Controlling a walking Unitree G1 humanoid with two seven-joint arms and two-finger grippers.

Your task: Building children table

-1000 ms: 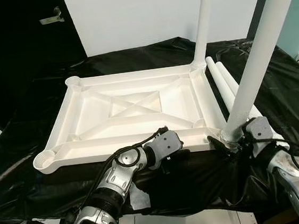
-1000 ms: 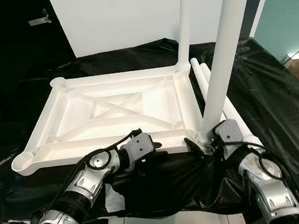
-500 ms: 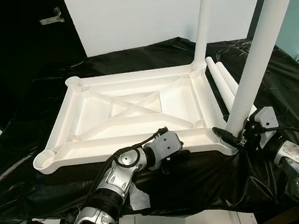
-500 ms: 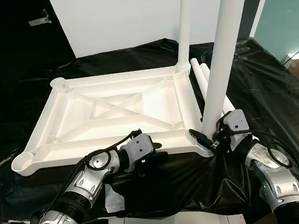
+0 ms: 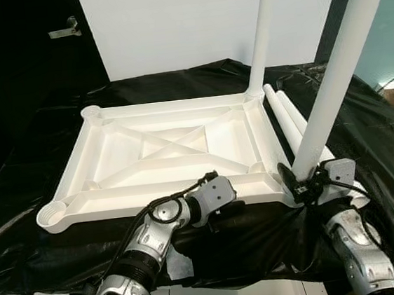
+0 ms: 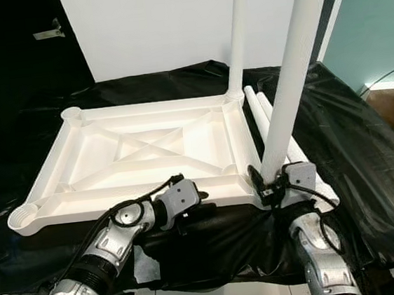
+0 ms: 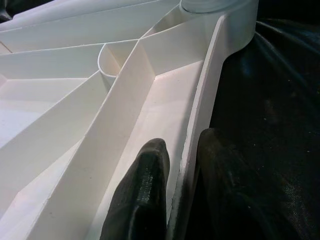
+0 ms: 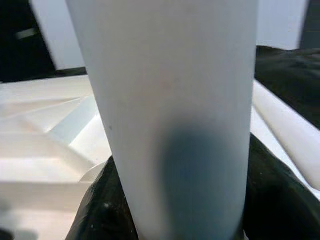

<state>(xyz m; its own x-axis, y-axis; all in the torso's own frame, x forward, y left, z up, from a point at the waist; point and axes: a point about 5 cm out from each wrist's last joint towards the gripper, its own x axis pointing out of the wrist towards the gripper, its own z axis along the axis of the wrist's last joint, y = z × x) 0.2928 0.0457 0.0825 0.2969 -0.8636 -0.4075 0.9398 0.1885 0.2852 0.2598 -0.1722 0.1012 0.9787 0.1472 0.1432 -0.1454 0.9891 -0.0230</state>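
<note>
- Tabletop [image 5: 169, 150]: white, ribbed underside up, lying flat on a black sheet [image 5: 363, 123].
- Left gripper [image 7: 175, 195]: closed on the tabletop's near rim, one finger [image 7: 142, 190] inside the rim wall, the other outside against the sheet.
- Right gripper [image 5: 301, 186]: at the near right corner, fingers clamped round the base of a leg [image 5: 337, 76].
- Leg: stands nearly upright at that corner's socket, leaning slightly right.
- Far leg [image 5: 261, 35]: upright in the far right corner socket.
- Spare legs [image 5: 289, 120]: two lying side by side on the sheet, just right of the tabletop.
- Sockets [image 5: 50, 216] at the two left corners: open.
- Room: white wall behind, dark area with a metal bracket [image 5: 63, 28] at left, teal wall at right.
- Both upright legs are cut off at the top edge. Whether the near leg is fully seated in its socket cannot be told; the gripper hides the joint.
</note>
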